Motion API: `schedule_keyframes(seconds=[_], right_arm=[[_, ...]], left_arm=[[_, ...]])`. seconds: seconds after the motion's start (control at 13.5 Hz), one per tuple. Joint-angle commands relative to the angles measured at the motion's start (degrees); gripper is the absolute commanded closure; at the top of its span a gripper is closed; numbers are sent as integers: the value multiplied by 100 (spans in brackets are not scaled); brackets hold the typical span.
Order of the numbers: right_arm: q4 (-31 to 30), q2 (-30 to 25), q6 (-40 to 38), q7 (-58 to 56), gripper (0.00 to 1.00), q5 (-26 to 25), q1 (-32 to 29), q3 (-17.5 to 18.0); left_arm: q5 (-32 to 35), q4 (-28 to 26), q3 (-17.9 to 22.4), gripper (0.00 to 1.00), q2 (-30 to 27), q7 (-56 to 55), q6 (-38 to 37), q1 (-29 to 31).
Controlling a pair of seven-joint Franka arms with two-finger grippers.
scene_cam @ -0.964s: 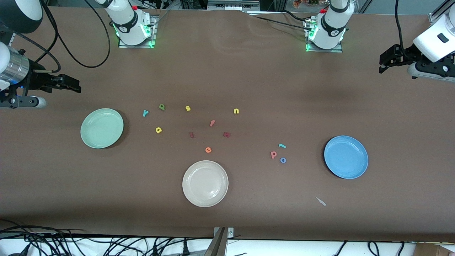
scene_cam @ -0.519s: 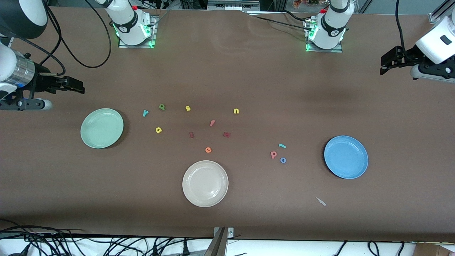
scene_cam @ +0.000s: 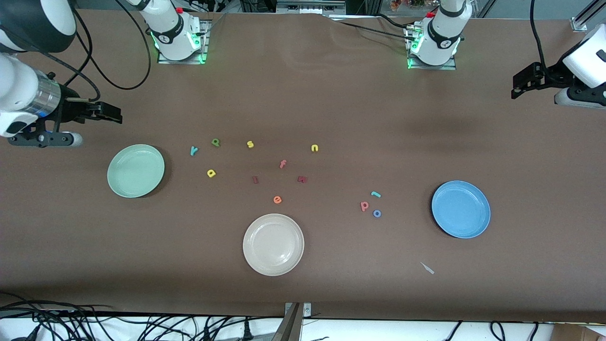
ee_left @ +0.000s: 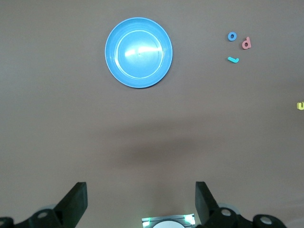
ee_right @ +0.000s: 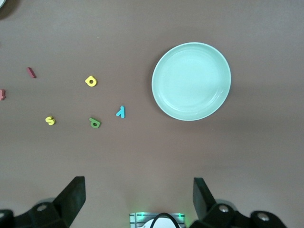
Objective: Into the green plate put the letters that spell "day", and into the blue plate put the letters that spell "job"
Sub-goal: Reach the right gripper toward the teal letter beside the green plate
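1. Nothing sorted yet, so I'd call this the approach step. The green plate (scene_cam: pixel 136 170) near the right arm's end and the blue plate (scene_cam: pixel 460 209) near the left arm's end both sit bare.
2. Right gripper (scene_cam: pixel 108 113) hangs over bare table near the green plate, left gripper (scene_cam: pixel 520 85) over bare table too. Both spread wide, holding nothing.
3. Next move, I reckon: drop onto one tiny letter. The b (scene_cam: pixel 216 142), a (scene_cam: pixel 211 173), y (scene_cam: pixel 193 150) lie beside green; j (scene_cam: pixel 375 194), o (scene_cam: pixel 377 213), d (scene_cam: pixel 364 205) cluster near blue.

Frame edges cut off the cream-white plate (ee_right: pixel 2 4) and a yellow letter (ee_left: pixel 300 106).
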Motion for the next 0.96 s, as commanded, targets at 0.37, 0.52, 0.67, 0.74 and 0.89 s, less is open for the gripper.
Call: schedule_keyframes(seconds=[0.37,0.52,0.67,0.74,0.89], right_arm=[[-1426,-956,774,463,0,93,3,286],[-1628,-1044,915,481,0,93,3,364],[-1717,-1088,950,700,0,93,3,478],[-1787,-1089,1037,762,0,93,3,540],[-2023,-1089,1335,903,0,93,3,663]], left_arm=[[-144,65,-14,0,6,-33,-100,34],[-144,65,-14,0,-2,-33,-100,34],[-144,65,-14,0,-2,-33,-100,34],[-144,65,-14,0,6,-33,-100,34],[-144,65,-14,0,6,-33,-100,34]])
